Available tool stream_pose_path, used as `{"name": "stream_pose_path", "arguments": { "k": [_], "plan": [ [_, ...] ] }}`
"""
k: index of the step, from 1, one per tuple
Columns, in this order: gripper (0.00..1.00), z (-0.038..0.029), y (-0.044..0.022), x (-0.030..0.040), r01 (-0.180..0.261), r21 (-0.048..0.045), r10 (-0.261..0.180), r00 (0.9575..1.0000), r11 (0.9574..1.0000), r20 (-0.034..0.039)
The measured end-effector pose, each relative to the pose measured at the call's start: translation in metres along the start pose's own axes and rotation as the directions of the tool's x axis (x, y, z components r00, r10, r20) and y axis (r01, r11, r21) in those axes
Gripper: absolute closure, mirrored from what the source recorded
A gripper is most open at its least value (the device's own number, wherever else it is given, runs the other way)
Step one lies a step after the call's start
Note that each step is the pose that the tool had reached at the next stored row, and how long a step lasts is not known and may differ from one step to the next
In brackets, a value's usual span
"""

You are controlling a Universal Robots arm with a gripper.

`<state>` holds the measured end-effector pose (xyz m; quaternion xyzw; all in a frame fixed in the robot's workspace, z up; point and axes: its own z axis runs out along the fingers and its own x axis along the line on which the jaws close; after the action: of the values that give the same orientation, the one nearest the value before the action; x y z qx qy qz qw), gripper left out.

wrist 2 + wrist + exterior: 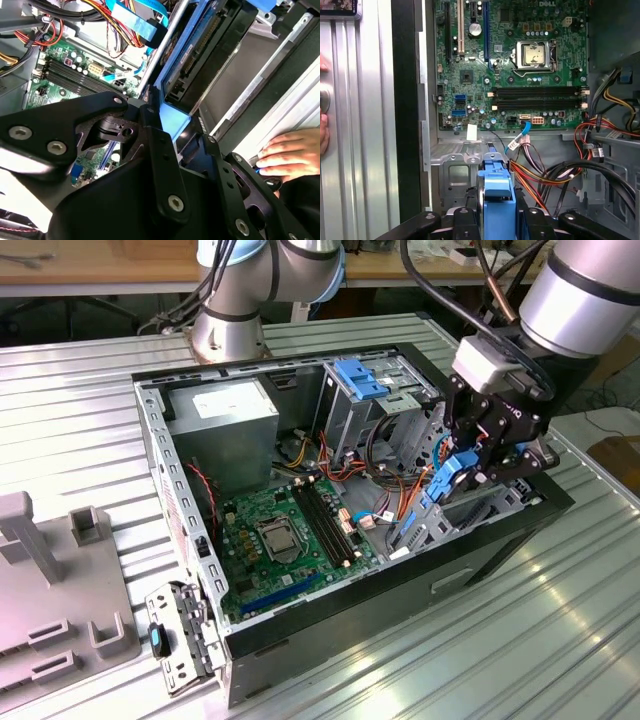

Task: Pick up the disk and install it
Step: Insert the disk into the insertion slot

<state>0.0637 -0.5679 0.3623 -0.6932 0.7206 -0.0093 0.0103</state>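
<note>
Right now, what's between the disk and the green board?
A grey metal ledge and blue cable part the disk from it, in the first wrist view.

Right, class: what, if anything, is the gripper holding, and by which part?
The gripper holds the disk, its fingers shut on one end of the blue carrier frame.

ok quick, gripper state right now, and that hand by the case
Gripper: shut on the disk, held over the open computer case.
Person's hand: resting beside the case; whether it grips anything cannot be told.
</note>
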Motion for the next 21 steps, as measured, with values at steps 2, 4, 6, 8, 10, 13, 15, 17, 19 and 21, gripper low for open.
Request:
{"name": "stream_pose_path", "arguments": {
  "k": [2, 4, 6, 8, 10, 13, 15, 17, 19, 21],
  "plan": [
    [0.63, 0.0028, 0.0000, 0.0000, 0.000, 0.0000, 0.000, 1.0000, 1.0000, 0.0001],
    [0.63, 0.0044, 0.0000, 0.0000, 0.000, 0.0000, 0.000, 1.0000, 1.0000, -0.0002],
    [0.63, 0.0046, 0.0000, 0.0000, 0.000, 0.0000, 0.000, 1.0000, 1.0000, 0.0000],
    [0.63, 0.0047, 0.0000, 0.0000, 0.000, 0.0000, 0.000, 1.0000, 1.0000, 0.0000],
    [0.63, 0.0048, 0.0000, 0.0000, 0.000, 0.0003, 0.000, 1.0000, 1.0000, 0.0002],
    [0.56, 0.0048, 0.0000, 0.0000, 0.000, 0.0000, 0.000, 1.0000, 1.0000, 0.0001],
    [0.56, 0.0048, 0.0000, 0.0000, 0.000, 0.0000, 0.000, 1.0000, 1.0000, -0.0001],
    [0.56, 0.0048, 0.0000, 0.0000, 0.000, 0.0000, 0.000, 1.0000, 1.0000, -0.0001],
    [0.57, 0.0049, 0.0000, 0.0000, 0.000, 0.0000, 0.000, 1.0000, 1.0000, -0.0001],
    [0.70, 0.0049, 0.0000, 0.0000, 0.000, 0.0000, 0.000, 1.0000, 1.0000, 0.0000]
  ]
}}
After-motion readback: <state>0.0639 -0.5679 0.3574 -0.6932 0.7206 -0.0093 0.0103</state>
